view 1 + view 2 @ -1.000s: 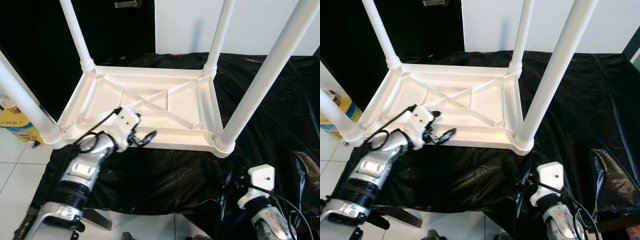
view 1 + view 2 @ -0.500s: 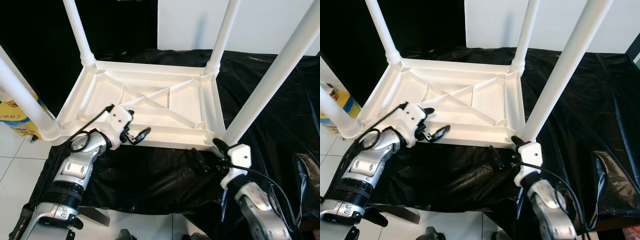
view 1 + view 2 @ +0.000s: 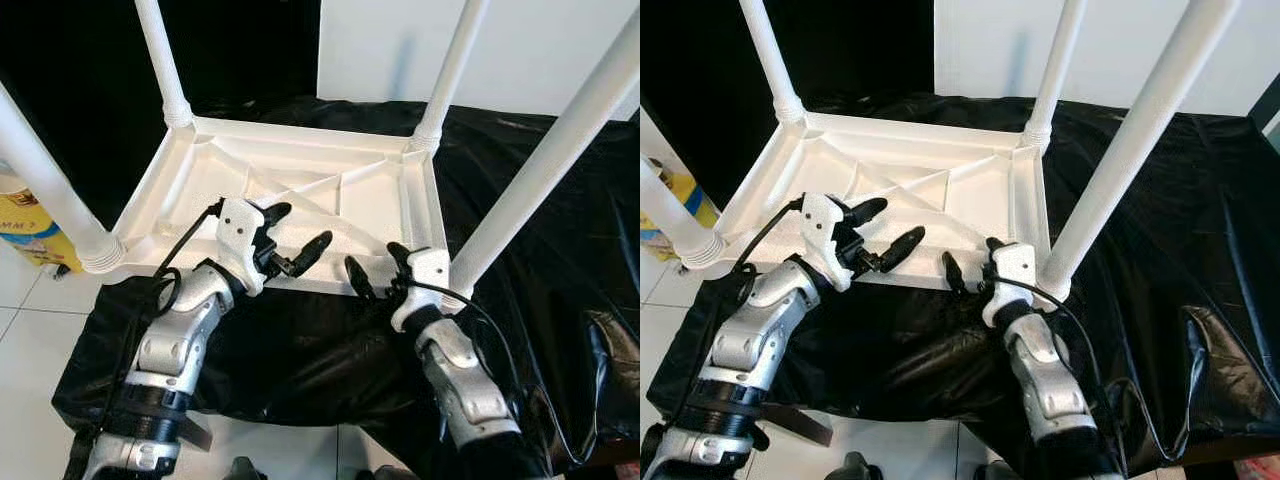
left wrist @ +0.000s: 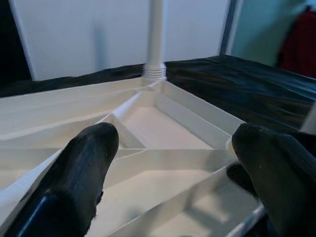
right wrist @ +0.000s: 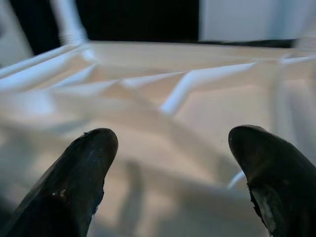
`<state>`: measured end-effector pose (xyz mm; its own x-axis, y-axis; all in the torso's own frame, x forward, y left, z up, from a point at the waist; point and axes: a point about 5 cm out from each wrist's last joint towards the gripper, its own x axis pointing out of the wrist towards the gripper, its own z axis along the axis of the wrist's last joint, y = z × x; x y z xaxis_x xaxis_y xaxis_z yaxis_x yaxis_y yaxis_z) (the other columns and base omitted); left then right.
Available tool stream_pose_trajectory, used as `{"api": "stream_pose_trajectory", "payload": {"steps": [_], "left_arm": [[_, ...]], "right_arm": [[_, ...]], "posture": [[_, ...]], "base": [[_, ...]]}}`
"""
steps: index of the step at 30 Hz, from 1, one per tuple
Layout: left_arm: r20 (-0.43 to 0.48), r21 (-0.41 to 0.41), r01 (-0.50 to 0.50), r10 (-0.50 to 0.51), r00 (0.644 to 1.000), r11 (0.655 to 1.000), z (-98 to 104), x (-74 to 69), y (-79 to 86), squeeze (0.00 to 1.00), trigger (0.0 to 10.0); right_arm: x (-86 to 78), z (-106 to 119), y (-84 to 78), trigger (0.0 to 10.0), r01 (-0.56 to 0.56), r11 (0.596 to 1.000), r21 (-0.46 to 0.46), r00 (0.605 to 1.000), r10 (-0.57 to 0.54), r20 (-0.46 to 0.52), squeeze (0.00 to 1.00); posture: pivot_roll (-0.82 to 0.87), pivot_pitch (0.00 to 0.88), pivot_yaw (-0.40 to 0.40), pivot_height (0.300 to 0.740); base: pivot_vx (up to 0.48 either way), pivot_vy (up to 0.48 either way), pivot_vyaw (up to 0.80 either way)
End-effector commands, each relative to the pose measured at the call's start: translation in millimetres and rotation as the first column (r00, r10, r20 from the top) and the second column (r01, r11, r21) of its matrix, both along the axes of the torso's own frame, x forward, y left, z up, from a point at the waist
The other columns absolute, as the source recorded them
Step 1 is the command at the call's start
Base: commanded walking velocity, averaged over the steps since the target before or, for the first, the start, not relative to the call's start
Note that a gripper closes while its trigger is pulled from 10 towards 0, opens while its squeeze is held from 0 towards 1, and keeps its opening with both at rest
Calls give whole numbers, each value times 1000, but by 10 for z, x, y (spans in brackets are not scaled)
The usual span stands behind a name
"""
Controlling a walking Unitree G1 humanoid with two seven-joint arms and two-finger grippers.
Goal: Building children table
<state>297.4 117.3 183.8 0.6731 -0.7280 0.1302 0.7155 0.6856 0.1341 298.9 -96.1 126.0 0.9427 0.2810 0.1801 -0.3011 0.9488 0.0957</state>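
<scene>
**Both grippers poised at the near edge of an upturned children's table**

A white plastic children's table (image 3: 340,195) lies upside down on a black plastic sheet (image 3: 560,230), its ribbed underside facing up. Four white legs (image 3: 560,150) stand upright from the corners. The left gripper (image 3: 290,240) hovers over the near side of the tabletop, its two black fingers (image 4: 79,168) spread apart with nothing between them. The right gripper (image 3: 372,270) sits just beside it at the near rim, close to the near right leg, fingers (image 5: 89,163) likewise spread wide and empty. Both point toward the far side of the table. To the robot's left, a yellow box (image 3: 30,235) stands on the white tiled floor (image 3: 40,340), partly hidden behind the near left leg.
</scene>
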Motion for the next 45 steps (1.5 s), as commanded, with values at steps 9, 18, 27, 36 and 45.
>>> {"api": "stream_pose_trajectory", "payload": {"steps": [9, 18, 27, 36, 45], "left_arm": [[-90, -51, 81, -86, 992, 995, -131, -350, -372, 0, 10000], [-136, -57, 105, -112, 984, 993, -198, -513, -492, 0, 10000], [-206, 140, 44, -14, 979, 989, -449, -602, -102, 0, 10000], [-224, 203, -16, 63, 973, 979, -504, -645, 165, 0, 10000], [-233, 274, -122, 189, 954, 954, -470, -697, 661, 0, 10000]], "right_arm": [[238, -57, -339, 10000, 267, 964, -16, 963, -267, -31, 0], [344, -61, -656, 10000, 376, 926, -31, 926, -376, -30, 0], [366, -29, -1113, 10000, 473, 878, -69, 880, -474, 3, 0], [338, -58, -1287, 10000, 459, 883, -99, 888, -461, 8, 0], [348, -11, -1626, 10000, 493, 857, -153, 868, -496, 20, 0]], "posture": [[107, 85, -111, 740], [105, 84, -119, 740], [93, 68, -102, 740], [103, 72, -94, 740], [121, 75, -79, 740]], "base": [[0, 0, 0], [0, 0, 0], [0, 0, 0], [0, 0, 0], [0, 0, 0]]}}
